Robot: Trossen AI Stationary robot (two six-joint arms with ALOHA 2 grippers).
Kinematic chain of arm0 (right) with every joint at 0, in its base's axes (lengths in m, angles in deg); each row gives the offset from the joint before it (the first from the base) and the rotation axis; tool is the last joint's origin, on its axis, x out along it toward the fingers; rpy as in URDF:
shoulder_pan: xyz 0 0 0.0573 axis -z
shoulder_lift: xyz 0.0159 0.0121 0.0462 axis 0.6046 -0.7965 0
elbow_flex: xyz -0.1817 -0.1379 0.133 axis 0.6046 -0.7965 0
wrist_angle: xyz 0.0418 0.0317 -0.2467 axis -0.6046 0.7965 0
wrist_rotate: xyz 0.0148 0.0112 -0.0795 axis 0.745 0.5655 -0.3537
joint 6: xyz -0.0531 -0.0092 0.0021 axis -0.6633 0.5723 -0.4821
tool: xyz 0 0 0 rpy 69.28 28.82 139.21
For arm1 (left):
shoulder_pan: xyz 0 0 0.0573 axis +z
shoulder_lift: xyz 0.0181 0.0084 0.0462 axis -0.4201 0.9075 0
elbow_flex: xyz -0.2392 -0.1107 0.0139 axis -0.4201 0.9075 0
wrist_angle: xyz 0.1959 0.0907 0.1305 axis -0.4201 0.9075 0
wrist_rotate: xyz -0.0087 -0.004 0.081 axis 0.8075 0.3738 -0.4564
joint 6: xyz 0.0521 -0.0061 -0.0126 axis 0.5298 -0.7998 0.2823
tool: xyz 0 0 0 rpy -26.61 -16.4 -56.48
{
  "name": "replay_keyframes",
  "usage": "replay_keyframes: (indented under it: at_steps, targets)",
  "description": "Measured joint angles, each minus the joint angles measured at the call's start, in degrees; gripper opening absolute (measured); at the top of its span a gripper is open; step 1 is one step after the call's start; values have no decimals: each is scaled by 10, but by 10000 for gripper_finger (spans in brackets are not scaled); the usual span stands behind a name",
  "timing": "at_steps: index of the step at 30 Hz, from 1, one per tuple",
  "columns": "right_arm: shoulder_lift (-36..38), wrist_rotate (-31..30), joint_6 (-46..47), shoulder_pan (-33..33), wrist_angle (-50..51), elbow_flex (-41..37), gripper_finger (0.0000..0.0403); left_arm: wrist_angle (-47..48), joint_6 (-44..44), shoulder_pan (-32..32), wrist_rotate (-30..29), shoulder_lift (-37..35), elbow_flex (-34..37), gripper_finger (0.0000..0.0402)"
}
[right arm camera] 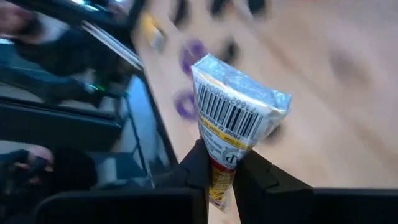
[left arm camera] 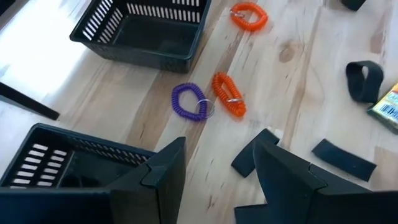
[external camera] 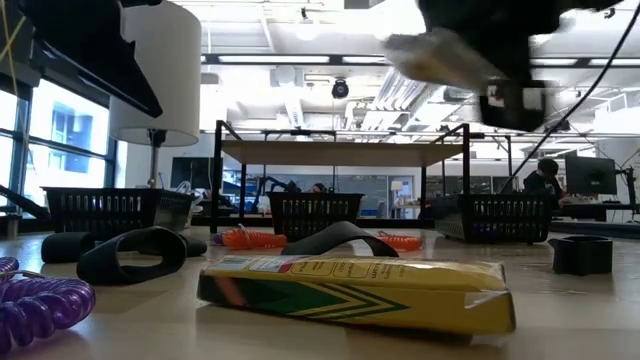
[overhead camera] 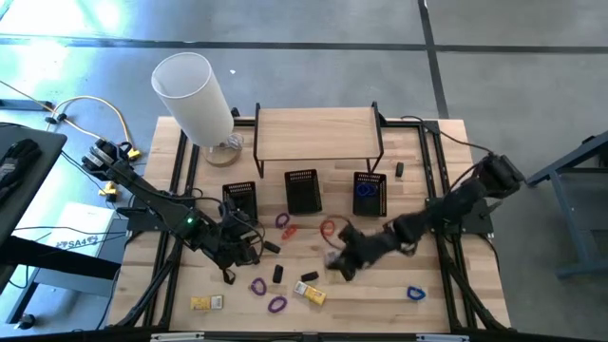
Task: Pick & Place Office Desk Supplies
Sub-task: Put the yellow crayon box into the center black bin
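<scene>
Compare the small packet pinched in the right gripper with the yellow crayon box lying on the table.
The small barcode-printed packet is held off the wood, pinched by the right gripper; the yellow crayon box lies flat on the table. The packet is crinkled and silvery white; the box is crisp-edged with green chevrons. The packet is ungripped at its far end; nothing touches the box. Both carry yellow printing.

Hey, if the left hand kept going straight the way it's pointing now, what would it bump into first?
Most likely the purple coil band, which lies on the table straight ahead of the open left hand, with an orange coil band right beside it. Depth is hard to judge; a flat black strip sits nearer, slightly off line.
</scene>
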Motion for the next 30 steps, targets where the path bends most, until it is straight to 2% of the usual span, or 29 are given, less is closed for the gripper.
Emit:
replay_keyframes:
  at_steps: [8,12,21,27,30]
  targets:
    - [9,91,-165,162,-26,13,33,-27,1,2,0,0,0,178]
    - [4,127,-236,218,-24,31,33,-31,1,2,0,0,0,178]
    - [-52,126,-301,288,5,59,33,-38,1,2,-7,0,0,178]
    - [-101,83,-336,301,13,87,35,-48,6,13,-17,0,0,178]
    - [-118,54,-357,300,14,92,48,-48,6,18,-17,0,0,178]
